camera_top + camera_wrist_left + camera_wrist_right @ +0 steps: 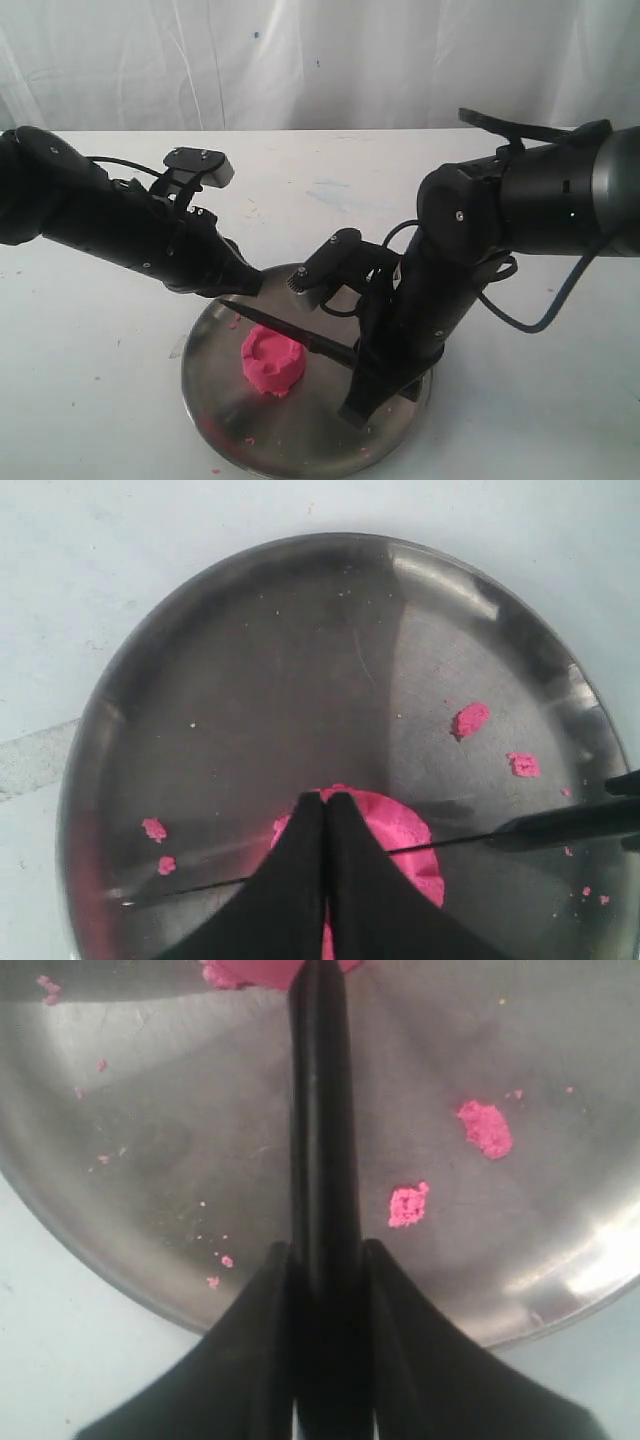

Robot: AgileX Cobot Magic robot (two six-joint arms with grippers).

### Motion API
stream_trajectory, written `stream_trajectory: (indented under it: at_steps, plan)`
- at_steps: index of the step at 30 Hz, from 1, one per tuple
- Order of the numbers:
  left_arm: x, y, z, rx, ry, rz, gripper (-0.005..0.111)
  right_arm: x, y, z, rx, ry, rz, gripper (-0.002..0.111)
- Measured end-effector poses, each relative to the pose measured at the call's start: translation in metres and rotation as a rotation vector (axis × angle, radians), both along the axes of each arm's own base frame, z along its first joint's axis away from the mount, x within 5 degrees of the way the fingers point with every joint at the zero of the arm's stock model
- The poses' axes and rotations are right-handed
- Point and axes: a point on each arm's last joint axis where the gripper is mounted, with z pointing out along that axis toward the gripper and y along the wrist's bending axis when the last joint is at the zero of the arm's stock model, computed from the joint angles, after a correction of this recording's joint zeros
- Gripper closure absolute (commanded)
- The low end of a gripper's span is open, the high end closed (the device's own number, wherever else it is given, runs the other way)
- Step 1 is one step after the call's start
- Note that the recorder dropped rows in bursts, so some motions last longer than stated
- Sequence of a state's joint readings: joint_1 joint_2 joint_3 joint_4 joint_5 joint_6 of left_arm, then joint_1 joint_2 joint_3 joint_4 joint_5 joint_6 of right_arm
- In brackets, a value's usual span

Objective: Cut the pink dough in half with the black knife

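The pink dough (pixel 270 362) is one round lump on the metal plate (pixel 300 440). My right gripper (pixel 362 368) is shut on the black knife (pixel 300 335) by its handle, on the plate's right side. The slim blade runs leftward across the top of the dough (pixel 408 830); how deep it sits I cannot tell. In the right wrist view the fingers (pixel 280 1290) clamp the knife (pixel 320 1110), which points at the dough (pixel 240 972). My left gripper (pixel 250 284) is shut and empty, hanging over the plate's far left rim near the blade's tip. Its tips (pixel 325 800) hide part of the dough and blade (pixel 560 825).
Loose pink crumbs (pixel 470 720) lie scattered on the plate (pixel 250 630), two larger ones (pixel 485 1127) near the knife's handle side. The plate (pixel 150 1160) sits near the white table's (pixel 90 380) front edge. A white curtain (pixel 300 60) hangs behind.
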State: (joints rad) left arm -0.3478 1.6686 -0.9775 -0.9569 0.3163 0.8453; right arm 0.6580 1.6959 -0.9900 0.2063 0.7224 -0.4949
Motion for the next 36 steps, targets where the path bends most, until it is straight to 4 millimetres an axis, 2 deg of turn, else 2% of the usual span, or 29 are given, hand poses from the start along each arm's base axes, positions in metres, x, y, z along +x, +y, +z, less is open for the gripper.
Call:
stream_trajectory:
  at_steps: [9,18,31,36]
  plan:
    - [-0.004,0.002,-0.006,0.036,0.008,-0.026,0.107,-0.002,0.000,-0.003,-0.008,0.037,-0.009,0.108]
    - [-0.005,0.005,-0.010,0.052,0.002,-0.011,0.107,0.000,0.002,-0.020,-0.035,0.081,-0.014,0.108]
    - [-0.003,0.006,-0.011,0.069,-0.013,-0.007,0.107,0.000,0.002,-0.021,-0.036,0.082,-0.014,0.108]
    - [0.000,0.005,-0.028,0.086,0.037,-0.009,0.107,0.000,0.002,-0.021,-0.035,0.080,-0.014,0.108]
